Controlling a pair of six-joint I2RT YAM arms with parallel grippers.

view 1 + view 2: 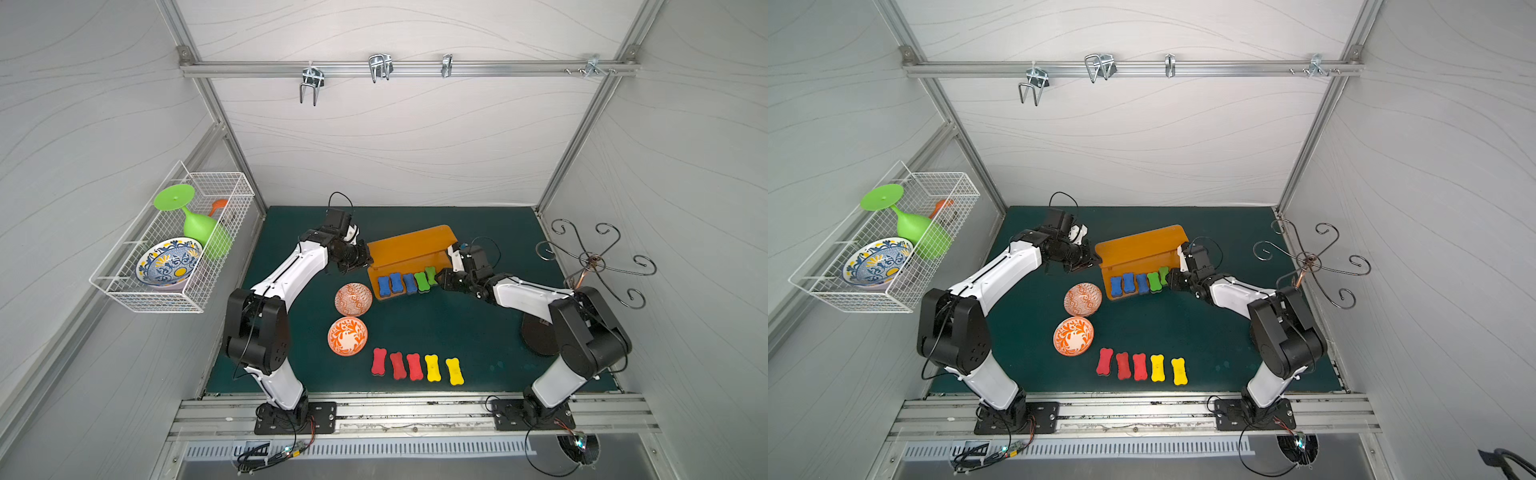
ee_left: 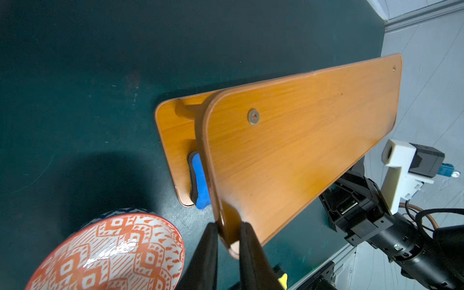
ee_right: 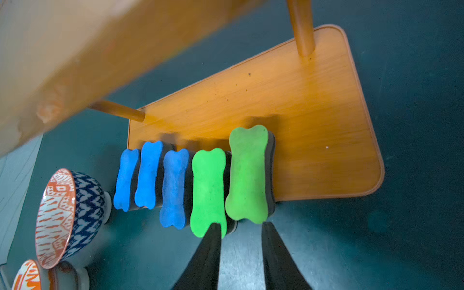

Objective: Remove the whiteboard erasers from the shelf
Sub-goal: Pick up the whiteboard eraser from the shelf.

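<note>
Item one, the shelf (image 1: 409, 249): you are looking at two glossy orange-brown boards with wood grain and rounded corners, joined by round posts. It is standing toward the back of the dark green worktop (image 1: 457, 328). Your left fingers (image 2: 208, 253) are clenching a corner of its upper board.

Item two, erasers on the shelf: three blue erasers (image 3: 148, 175) and two green erasers (image 3: 247, 175), bone-shaped foam backed with dark felt, are sitting side by side along the front edge of the lower board (image 3: 313, 125), several overhanging it. Your right fingers (image 3: 276, 251) are standing apart at the near end of the outermost green one. You cannot tell whether they are touching it.

Item three, erasers off the shelf: three red erasers (image 1: 398, 366) and two yellow erasers (image 1: 432, 368) are lying in a row near the worktop's front, well apart from the shelf.

Hidden: the upper board is blurring across the right wrist view. In the left wrist view it is covering all but one blue eraser.

Containers: the white wire basket (image 1: 239, 195) is holding a green goblet (image 1: 199, 228), a blue-and-yellow bowl (image 1: 168, 262) and an orange item, mostly hidden. Two orange patterned bowls (image 1: 353, 299) are sitting beside the shelf.
</note>
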